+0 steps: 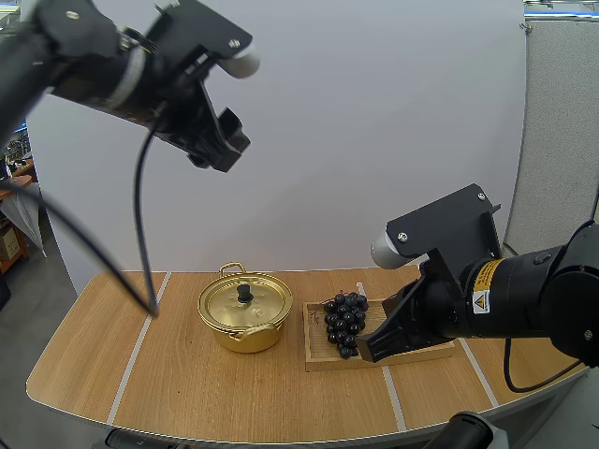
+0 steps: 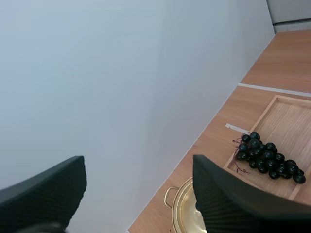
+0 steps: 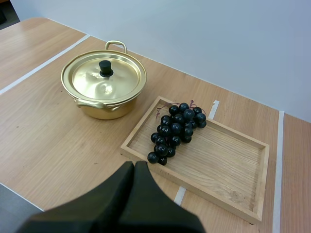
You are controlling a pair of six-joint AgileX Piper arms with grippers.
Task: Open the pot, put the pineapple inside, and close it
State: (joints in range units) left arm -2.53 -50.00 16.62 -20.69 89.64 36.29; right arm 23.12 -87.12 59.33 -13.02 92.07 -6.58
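The left gripper (image 1: 220, 150) hangs high above the tabletop (image 1: 187, 383), well back from the pot (image 1: 245, 313), its fingers (image 2: 53, 191) standing apart with nothing between them. The right gripper (image 1: 372, 348) is well above the tabletop, short of the tray (image 3: 228, 165), its fingers pressed together in one wedge, up and back from the grapes (image 1: 346, 323). No pineapple is about; the fruit on hand is that dark bunch, lying at the tray's end nearest the pot. The pot sits to the left of the tray, close to it but apart, with the lid (image 3: 103, 80) on and its black knob (image 3: 104, 68) upright in the middle. Opening comes first, I'd say, and the spread left gripper looks the one for it. It should come straight down over the knob, fingers either side, close firmly and lift vertically so the pot isn't dragged. The lid then wants a bare patch of tabletop on the left, away from the tray. Nothing blocks the way to the knob, though the right arm should hold off so the two don't crowd.
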